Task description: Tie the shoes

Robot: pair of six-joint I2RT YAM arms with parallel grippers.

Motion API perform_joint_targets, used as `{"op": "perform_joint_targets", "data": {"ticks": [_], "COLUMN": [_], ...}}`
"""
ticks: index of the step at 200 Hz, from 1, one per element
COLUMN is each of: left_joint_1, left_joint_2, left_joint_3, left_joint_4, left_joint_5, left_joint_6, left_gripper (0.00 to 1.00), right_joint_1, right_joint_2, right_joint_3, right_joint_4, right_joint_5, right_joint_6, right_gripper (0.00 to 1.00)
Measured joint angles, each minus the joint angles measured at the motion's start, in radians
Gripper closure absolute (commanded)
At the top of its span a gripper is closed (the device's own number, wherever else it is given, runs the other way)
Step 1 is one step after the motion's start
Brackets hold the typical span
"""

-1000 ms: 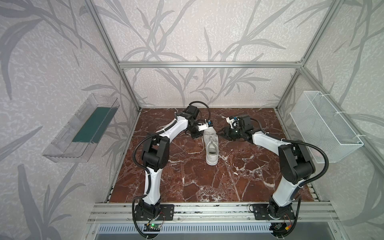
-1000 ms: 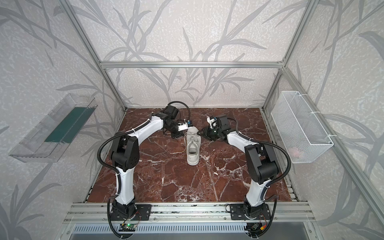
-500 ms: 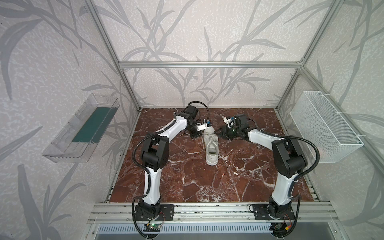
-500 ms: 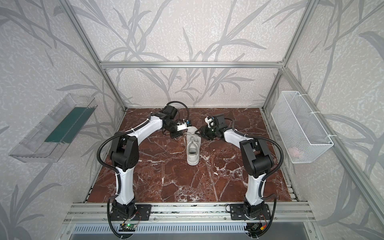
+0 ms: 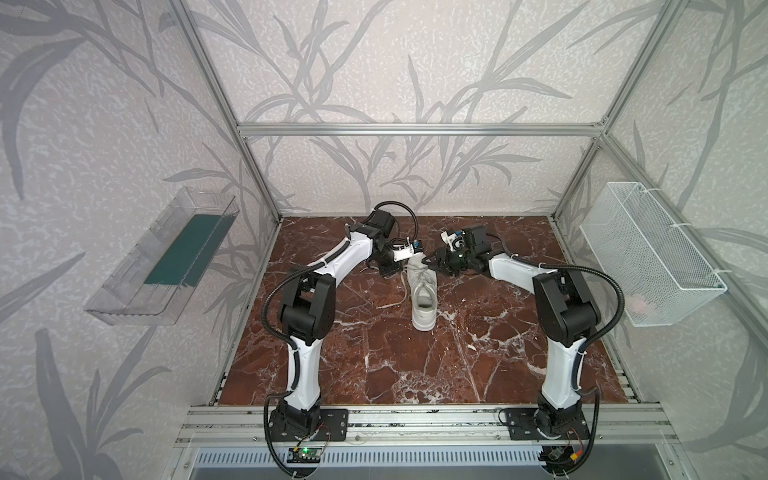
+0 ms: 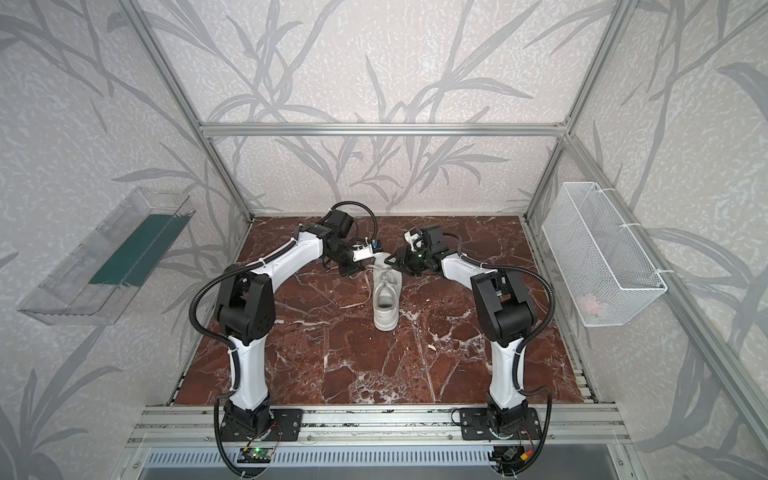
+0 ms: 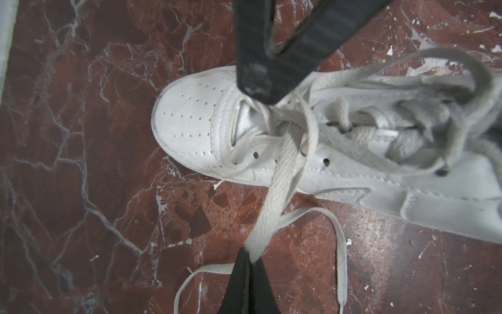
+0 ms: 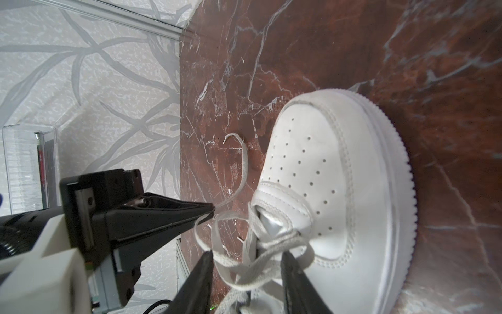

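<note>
A red-brown marble table [image 5: 374, 365] fills the floor of the cell in both top views. One white sneaker [image 5: 423, 299] stands on it, just past the centre toward 12 o'clock, with its toe pointing to 12 o'clock.

The two grippers meet at the toe. The left gripper [image 7: 250, 258] is at about 10 o'clock from the toe, clenched on one strand of the laces [image 7: 282, 168], which runs taut from the first crossing. The right gripper [image 8: 245, 258] is at about 2 o'clock, its fingers parted around that crossing and not visibly squeezing it.

Risks, as a judgement:
- **Shoe moving:** nothing pins the sneaker down, so a harder pull could drag or turn it.
- **Losing the strand:** the flat strand is pinched only at the fingertips and could slip out.
- **Wrong grab:** the right fingers could close on the wrong strand or snag a loop.
- **Tail catching:** the loose end [image 7: 342, 261] lying on the table could catch under the shoe.
</note>
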Motion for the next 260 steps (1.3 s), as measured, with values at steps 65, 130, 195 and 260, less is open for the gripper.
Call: {"op": "perform_joint_targets", "data": {"ticks": [65, 130, 195, 260], "left_joint_1": [0.000, 0.000, 0.000, 0.000], "left_joint_2": [-0.012, -0.012, -0.012, -0.012], "left_joint_3": [0.000, 0.000, 0.000, 0.001], "left_joint_4": [0.000, -0.003, -0.002, -0.002], "left_joint_5": [0.000, -0.001, 0.000, 0.001], "left_joint_6": [0.042, 0.041, 0.033, 0.030], "left_gripper": [1.00, 1.00, 1.00, 1.00], "right_joint_1": [0.000, -0.003, 0.050, 0.071], "right_joint_2": [0.026, -0.088, -0.084, -0.021], "right_joint_3": [0.012, -0.031, -0.004, 0.034], "right_joint_4": [0.029, -0.027, -0.051, -0.176], "right_joint_5": [0.001, 0.031, 0.024, 0.024], "right_joint_6": [0.023, -0.020, -0.018, -0.081], "right_gripper": [0.58, 0.77, 0.88, 0.89]}}
